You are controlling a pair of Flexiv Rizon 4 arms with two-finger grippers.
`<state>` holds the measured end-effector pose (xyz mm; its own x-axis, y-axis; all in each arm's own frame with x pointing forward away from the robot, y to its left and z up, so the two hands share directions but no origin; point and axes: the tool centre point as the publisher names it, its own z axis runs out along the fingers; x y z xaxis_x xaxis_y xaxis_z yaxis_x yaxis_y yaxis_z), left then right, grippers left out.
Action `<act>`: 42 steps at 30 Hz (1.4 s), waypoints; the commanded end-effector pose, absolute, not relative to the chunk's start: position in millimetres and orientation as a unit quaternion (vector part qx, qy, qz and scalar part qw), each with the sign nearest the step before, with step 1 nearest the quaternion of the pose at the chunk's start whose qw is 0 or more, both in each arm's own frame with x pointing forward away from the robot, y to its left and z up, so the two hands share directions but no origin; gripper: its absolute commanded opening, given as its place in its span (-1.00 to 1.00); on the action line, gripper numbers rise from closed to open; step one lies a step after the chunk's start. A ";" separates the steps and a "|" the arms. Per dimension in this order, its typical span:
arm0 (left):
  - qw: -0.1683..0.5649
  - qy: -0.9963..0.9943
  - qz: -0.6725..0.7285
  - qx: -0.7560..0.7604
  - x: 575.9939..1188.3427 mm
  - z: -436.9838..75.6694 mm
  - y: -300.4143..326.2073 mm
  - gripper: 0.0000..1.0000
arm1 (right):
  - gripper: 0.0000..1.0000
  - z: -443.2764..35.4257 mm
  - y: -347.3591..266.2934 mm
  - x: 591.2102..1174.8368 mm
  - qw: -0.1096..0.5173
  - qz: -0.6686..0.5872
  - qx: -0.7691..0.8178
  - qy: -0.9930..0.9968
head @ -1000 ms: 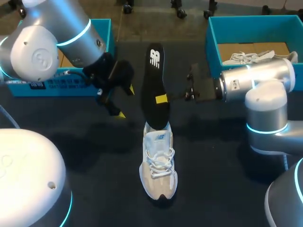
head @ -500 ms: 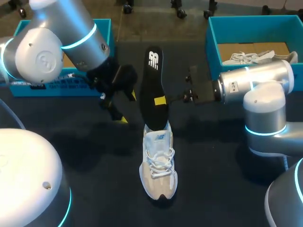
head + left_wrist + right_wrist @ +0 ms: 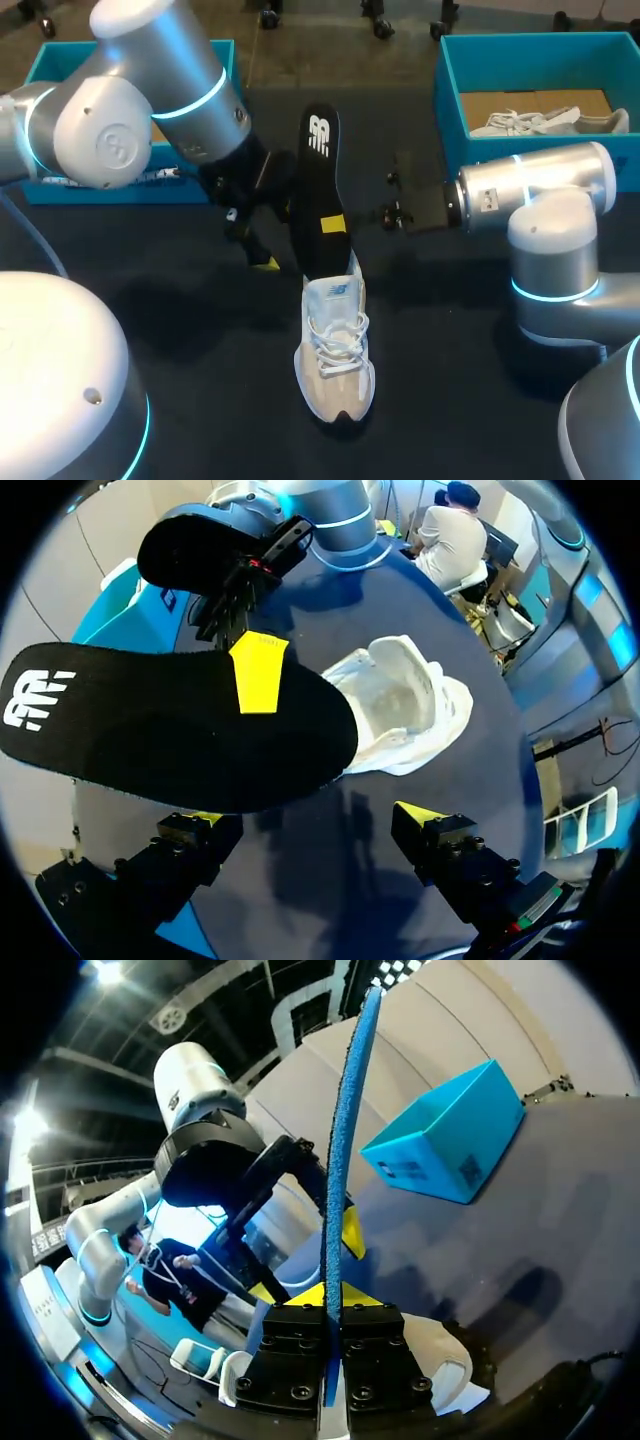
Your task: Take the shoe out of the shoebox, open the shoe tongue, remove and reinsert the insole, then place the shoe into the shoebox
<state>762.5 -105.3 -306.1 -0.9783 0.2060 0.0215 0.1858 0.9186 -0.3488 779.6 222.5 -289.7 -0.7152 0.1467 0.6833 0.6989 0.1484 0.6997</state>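
Insole reinsertion seems in hand: the right hand (image 3: 332, 1300) pinches the insole (image 3: 318, 170) above the shoe (image 3: 336, 350), the left hand (image 3: 312, 818) gapes wide alongside, and the next move is likely feeding it in.

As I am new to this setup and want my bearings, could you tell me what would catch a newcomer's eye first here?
The long black foam insole, gripped in the right gripper, stands out, its lower end at the heel of the pale grey-and-white laced sneaker on the dark table. The left gripper hangs open beside the insole.
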 end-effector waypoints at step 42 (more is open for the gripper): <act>0.047 -0.981 0.173 -0.076 737.2 -335.7 -108.0 1.00 | -1.00 -292.7 217.4 770.5 0.143 -0.619 -0.278 -0.721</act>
